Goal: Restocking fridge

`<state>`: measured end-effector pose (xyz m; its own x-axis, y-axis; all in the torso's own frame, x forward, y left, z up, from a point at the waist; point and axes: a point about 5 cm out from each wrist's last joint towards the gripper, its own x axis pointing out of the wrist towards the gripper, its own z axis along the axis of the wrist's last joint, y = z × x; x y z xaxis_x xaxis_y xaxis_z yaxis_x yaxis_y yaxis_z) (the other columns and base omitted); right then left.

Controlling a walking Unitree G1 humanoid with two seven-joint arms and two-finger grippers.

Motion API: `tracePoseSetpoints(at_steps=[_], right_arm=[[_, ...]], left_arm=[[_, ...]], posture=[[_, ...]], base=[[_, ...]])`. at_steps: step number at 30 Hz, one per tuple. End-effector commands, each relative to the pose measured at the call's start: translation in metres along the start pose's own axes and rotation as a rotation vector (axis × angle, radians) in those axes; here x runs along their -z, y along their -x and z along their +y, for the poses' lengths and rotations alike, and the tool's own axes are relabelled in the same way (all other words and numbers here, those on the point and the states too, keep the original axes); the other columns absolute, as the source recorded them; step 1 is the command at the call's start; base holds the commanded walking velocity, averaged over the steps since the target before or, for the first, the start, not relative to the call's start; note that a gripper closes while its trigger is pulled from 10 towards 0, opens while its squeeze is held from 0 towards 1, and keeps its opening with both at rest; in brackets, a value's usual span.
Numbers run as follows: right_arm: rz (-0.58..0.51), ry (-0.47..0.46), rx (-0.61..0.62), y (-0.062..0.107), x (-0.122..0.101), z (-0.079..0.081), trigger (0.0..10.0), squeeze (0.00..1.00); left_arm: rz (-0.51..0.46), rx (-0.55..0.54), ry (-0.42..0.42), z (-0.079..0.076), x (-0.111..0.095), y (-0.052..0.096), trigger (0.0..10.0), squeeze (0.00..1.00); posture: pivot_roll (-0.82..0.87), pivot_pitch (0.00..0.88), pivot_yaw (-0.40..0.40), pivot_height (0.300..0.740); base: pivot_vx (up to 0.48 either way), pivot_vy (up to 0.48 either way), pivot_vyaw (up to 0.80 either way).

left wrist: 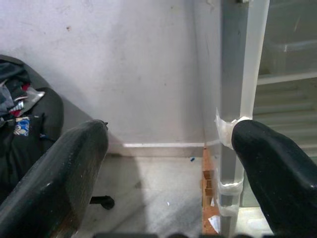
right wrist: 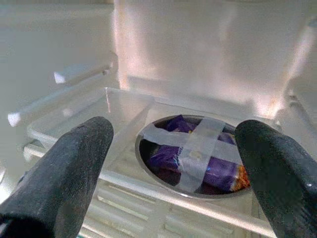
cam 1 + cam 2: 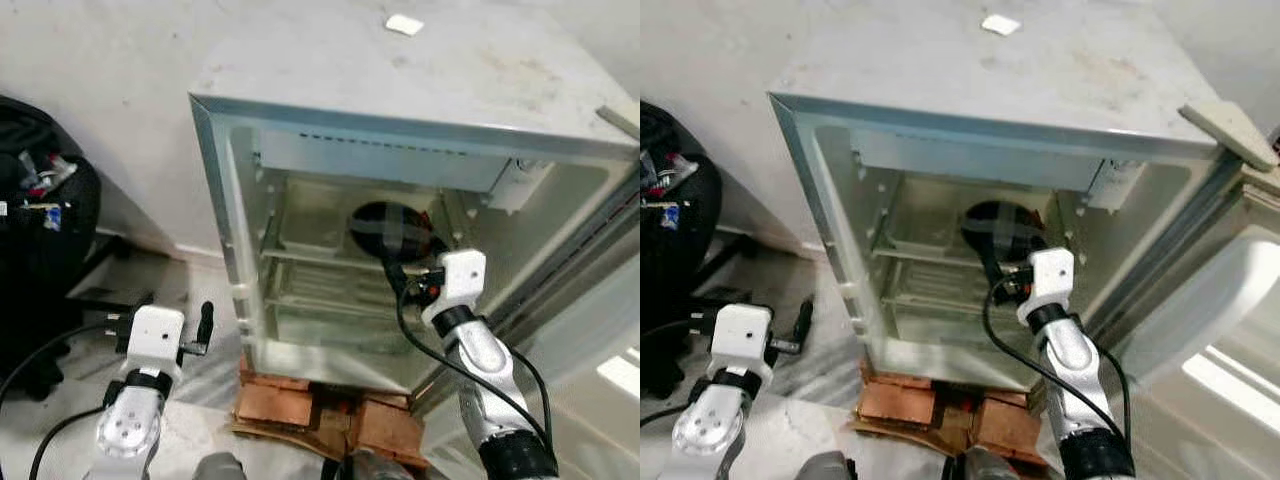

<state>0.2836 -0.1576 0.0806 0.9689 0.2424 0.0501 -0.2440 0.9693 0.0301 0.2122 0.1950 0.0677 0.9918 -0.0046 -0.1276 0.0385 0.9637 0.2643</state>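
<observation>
A small fridge [image 3: 400, 125] stands open before me. On its upper shelf [image 2: 124, 186] sits a dark round bowl [image 3: 385, 230] with clear tape crossed over purple packets [image 2: 195, 153]. My right gripper [image 3: 412, 262] reaches inside the fridge, just in front of the bowl, and is open with nothing between its fingers [image 2: 74, 163]. My left gripper [image 3: 162, 312] hangs low, to the left of the fridge near the floor. It is open and empty, and points past the fridge's left front edge [image 1: 237, 89].
A clear tray [image 3: 310, 225] lies on the shelf left of the bowl. The fridge door [image 3: 1230, 330] stands open at the right. Bricks and cardboard [image 3: 320, 405] prop the fridge up. A black bag [image 3: 40, 220] sits at the left by the wall.
</observation>
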Motion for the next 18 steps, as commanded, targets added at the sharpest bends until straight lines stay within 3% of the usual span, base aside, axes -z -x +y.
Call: tracePoseSetpoints(at_steps=[1, 6, 9, 14, 18], right_arm=[[-0.017, -0.005, 0.014, 0.002, -0.008, -0.003, 10.0, 0.00], [0.025, -0.060, 0.072, 0.007, -0.009, -0.007, 10.0, 0.00], [0.063, -0.035, 0.100, 0.009, -0.006, -0.009, 10.0, 0.00], [0.123, -0.080, 0.084, 0.014, 0.001, -0.003, 10.0, 0.00], [0.144, -0.062, 0.092, 0.016, 0.003, -0.002, 10.0, 0.00]], left_arm=[[-0.005, 0.011, -0.008, -0.001, 0.000, -0.002, 10.0, 0.00], [-0.011, 0.012, -0.009, -0.001, 0.000, -0.006, 10.0, 0.00], [-0.012, 0.013, -0.009, -0.001, 0.000, -0.007, 10.0, 0.00], [-0.016, 0.013, -0.009, -0.001, 0.000, -0.008, 10.0, 0.00], [-0.017, 0.017, -0.009, -0.001, 0.000, -0.009, 10.0, 0.00]], posture=[[0.09, 0.013, -0.058, 0.740], [0.08, 0.008, -0.054, 0.740], [0.08, 0.005, -0.054, 0.740], [0.09, 0.003, -0.052, 0.740], [0.08, 0.002, -0.050, 0.740]], base=[[-0.247, 0.000, 0.00], [-0.269, 0.000, 0.00], [-0.281, 0.000, 0.00], [-0.321, 0.000, 0.00], [-0.340, 0.000, 0.00]])
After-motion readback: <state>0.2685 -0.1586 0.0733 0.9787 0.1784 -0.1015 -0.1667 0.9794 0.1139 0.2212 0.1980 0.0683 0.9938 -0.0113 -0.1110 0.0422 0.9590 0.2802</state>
